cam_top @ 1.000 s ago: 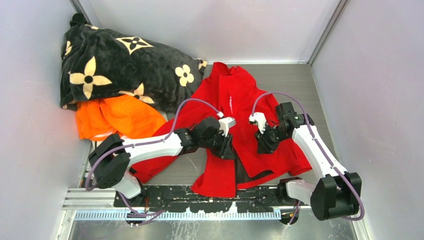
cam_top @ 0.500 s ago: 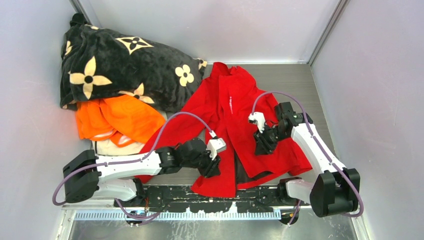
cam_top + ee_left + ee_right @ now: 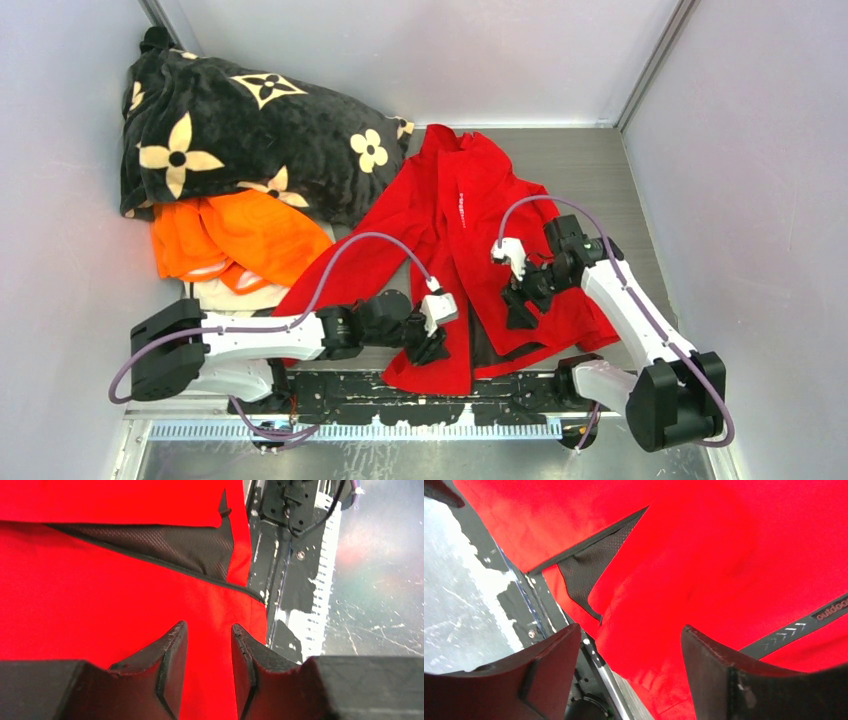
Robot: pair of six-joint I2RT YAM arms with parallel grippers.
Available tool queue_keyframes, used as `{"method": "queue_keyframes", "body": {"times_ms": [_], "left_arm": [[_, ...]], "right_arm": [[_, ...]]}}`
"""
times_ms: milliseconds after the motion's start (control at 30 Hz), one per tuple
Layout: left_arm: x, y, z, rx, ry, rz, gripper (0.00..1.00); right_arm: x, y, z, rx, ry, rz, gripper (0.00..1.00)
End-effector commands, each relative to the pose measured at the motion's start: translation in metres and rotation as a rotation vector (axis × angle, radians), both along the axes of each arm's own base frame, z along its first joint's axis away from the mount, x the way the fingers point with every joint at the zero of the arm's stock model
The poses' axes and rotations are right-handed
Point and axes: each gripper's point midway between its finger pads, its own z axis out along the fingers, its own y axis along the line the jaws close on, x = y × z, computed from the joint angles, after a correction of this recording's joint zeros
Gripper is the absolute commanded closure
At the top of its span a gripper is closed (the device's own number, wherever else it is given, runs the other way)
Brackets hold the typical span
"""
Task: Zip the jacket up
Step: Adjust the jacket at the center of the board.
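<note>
**Left pincer [image 3: 207, 630] nearest jacket [image 3: 480, 180] hem**

It is held slightly parted and empty over the near hem corner. The right pincer [image 3: 629, 635], spread wide and empty, is set across the open front. The zip edge runs away toward the collar.

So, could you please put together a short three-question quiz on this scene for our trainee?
1. True or false: the jacket is zipped all the way up.
2. What lies against the near edge of the flowered blanket? A) an orange garment B) a blue towel C) a cardboard box
3. Which stands wider open over the jacket, the left claw or the right claw?

Key
1. False: the fronts gape at the hem and the dark lining shows.
2. A.
3. The right claw.
</note>
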Motion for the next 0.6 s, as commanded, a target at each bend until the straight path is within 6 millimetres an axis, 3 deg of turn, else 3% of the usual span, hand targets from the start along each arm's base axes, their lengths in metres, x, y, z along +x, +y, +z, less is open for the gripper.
{"method": "queue_keyframes", "body": {"times_ms": [0,100,267,433,567], "left_arm": [[0.019,-0.03,0.029,-0.136,-0.083,0.038,0.61],[0.03,-0.042,0.027,-0.126,-0.044,0.11,0.61],[0.042,-0.057,0.025,-0.142,0.058,0.184,0.61],[0.048,-0.057,0.031,-0.205,0.115,0.204,0.61],[0.056,-0.052,0.032,-0.226,0.139,0.223,0.61]], "right_arm": [[-0.004,0.002,-0.003,-0.056,-0.049,0.055,0.16],[-0.008,0.005,-0.013,-0.129,-0.045,0.083,0.08],[0.006,0.0,-0.033,-0.298,-0.077,0.043,0.08],[0.009,-0.002,-0.038,-0.331,-0.043,0.011,0.32],[0.012,0.001,-0.036,-0.321,-0.021,-0.007,0.68]]}}
